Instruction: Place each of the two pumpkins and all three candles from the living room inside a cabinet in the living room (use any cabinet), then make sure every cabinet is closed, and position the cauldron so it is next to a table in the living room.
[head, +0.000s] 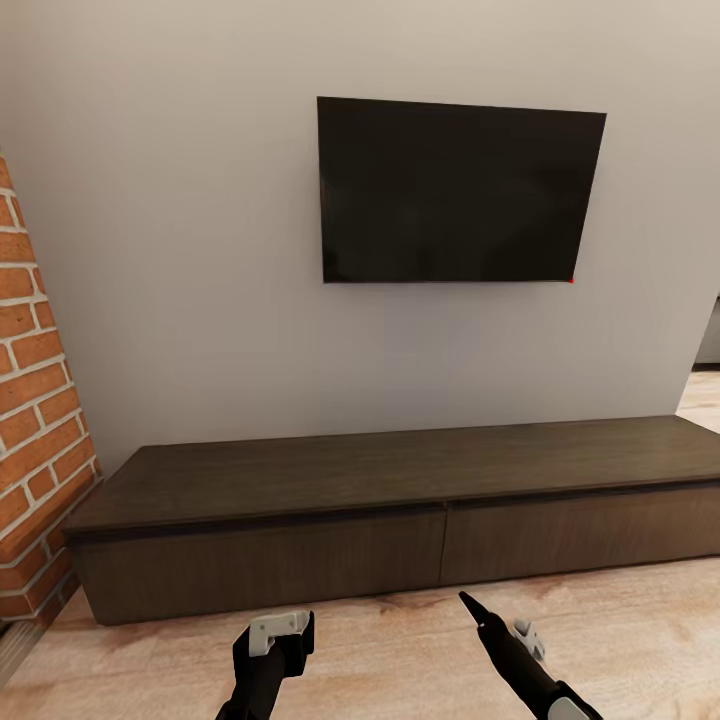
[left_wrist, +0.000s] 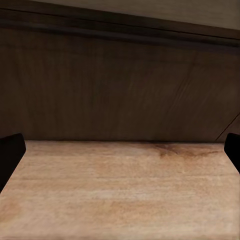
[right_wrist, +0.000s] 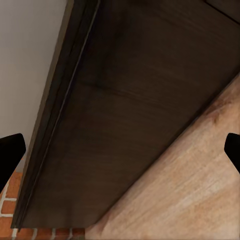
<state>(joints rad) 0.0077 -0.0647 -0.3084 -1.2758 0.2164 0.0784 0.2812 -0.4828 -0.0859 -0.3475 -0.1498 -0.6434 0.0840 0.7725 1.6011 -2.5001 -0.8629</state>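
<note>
Both grippers hang low over the wood floor (head: 400, 650) in front of the cabinet (head: 400, 520). The left gripper (left_wrist: 120, 150) and the right gripper (right_wrist: 120, 150) are each spread wide and hold nothing. The cabinet stands against the grey wall (head: 200, 250) with both drawer fronts flush, its left end near a brick wall (head: 30, 400), a black TV (head: 455, 190) mounted above it.

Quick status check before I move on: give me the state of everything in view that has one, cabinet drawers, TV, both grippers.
cabinet: both drawer fronts flush, closed; nothing on its top.
TV: screen dark, mounted on the wall.
left gripper: open, empty, held above the floor and facing the cabinet front.
right gripper: open, empty, aimed at the cabinet front.
</note>
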